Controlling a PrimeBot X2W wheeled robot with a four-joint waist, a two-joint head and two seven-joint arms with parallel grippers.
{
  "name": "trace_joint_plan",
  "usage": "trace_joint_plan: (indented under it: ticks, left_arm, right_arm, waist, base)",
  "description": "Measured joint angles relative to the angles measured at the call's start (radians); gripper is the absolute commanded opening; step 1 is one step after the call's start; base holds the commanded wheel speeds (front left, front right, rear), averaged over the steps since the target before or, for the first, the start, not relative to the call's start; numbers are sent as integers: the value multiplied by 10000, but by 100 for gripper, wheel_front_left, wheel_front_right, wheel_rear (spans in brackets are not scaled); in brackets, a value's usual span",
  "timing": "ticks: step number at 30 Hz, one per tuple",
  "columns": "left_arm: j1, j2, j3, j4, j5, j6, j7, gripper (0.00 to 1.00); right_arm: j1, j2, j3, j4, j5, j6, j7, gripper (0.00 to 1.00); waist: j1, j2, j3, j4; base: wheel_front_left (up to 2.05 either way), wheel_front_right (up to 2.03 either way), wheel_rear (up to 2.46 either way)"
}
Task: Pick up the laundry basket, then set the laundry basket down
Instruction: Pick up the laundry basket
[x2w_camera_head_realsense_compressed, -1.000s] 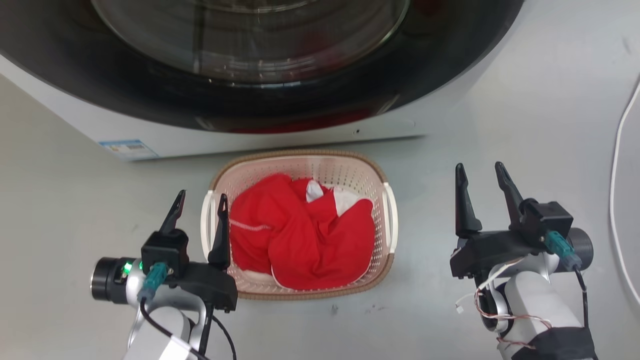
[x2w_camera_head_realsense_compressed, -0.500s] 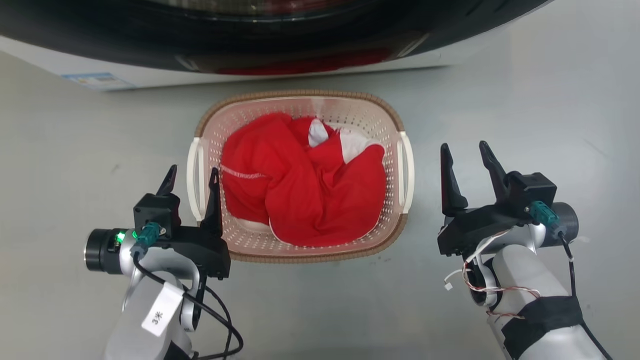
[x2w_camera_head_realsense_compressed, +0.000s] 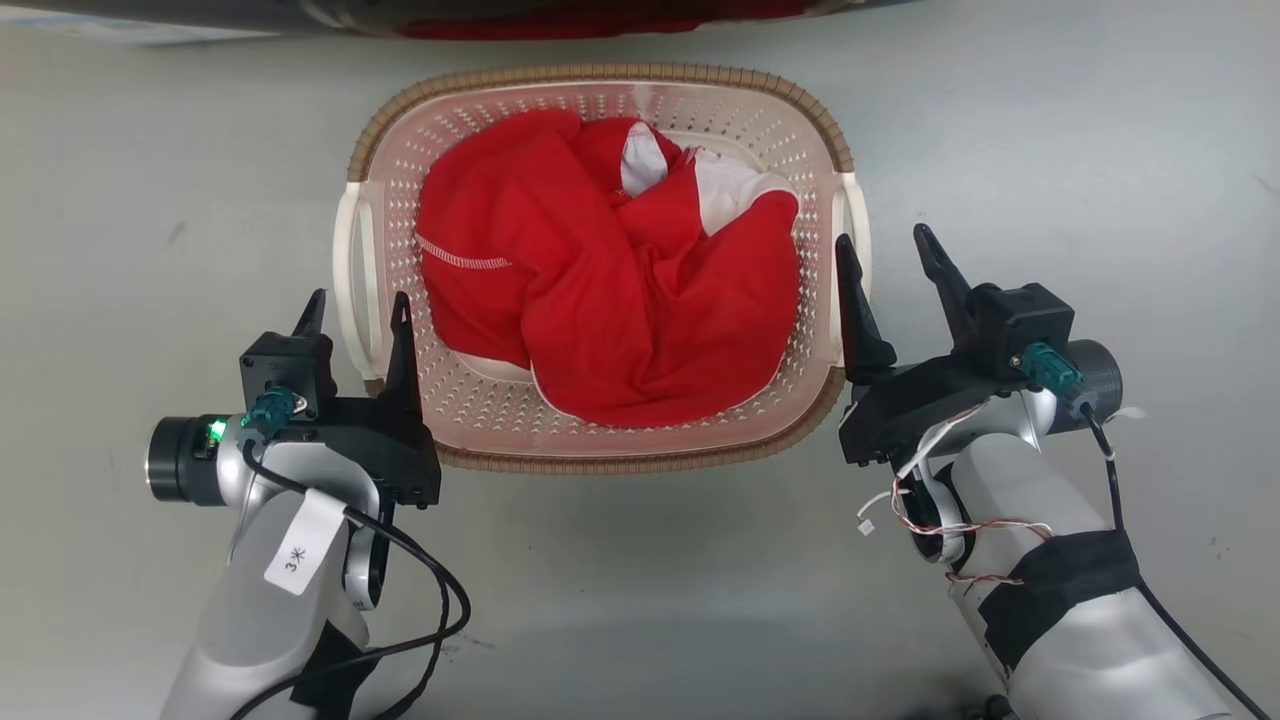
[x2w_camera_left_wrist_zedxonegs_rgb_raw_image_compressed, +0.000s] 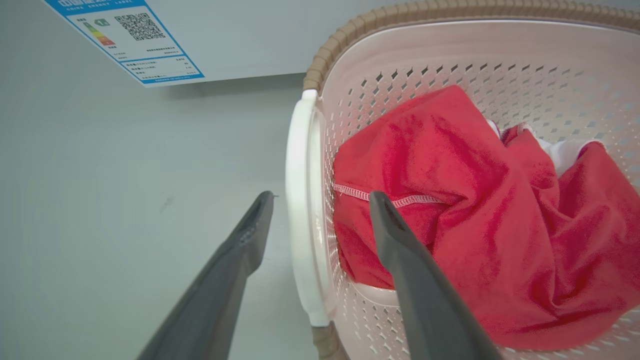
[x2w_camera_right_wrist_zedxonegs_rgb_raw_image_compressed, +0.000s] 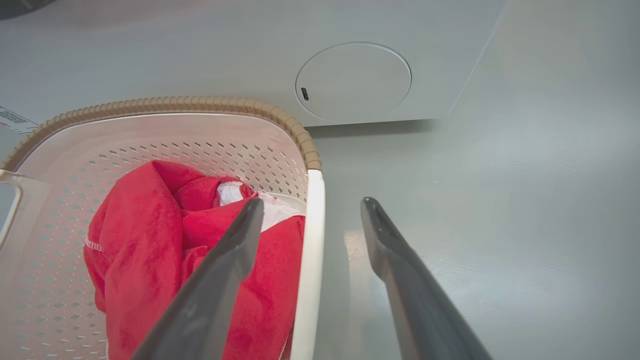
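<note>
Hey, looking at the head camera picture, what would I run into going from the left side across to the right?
left gripper → red clothing, lying in the laundry basket → right gripper. The basket's sides overlap both grippers, so the basket has no place of its own in the order.

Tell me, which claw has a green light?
The left claw; a green light glows on its wrist. The right claw has loose wires at its wrist instead.

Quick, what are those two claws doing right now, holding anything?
Left tool: open, fingers either side of the laundry basket's left handle, gripping nothing.
Right tool: open, fingers either side of the right handle, gripping nothing.
</note>
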Motion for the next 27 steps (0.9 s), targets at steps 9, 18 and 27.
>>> trace_joint_plan:
  ticks: [9,18,27]
  left_arm:
    - [-300,4,102,861,-42,2,-165,100]
    - [-1079,21,-75,1517,-15,-105,-186,100]
    - [-1680,-40,-362,2148,113,-324,-188,100]
  right_arm:
    - [-284,-12,546,502,614,-100,-6,100]
    - [-813,-36,941,1028,1137,-186,-36,100]
    - [-1134,-40,1582,1430,1726,-201,-46,100]
  waist:
    - [-2,-1,430,64]
    - [-1,-2,654,79]
    - [-1,-3,731,143]
  base:
    - [0,0,0]
    - [0,0,0]
    - [0,0,0]
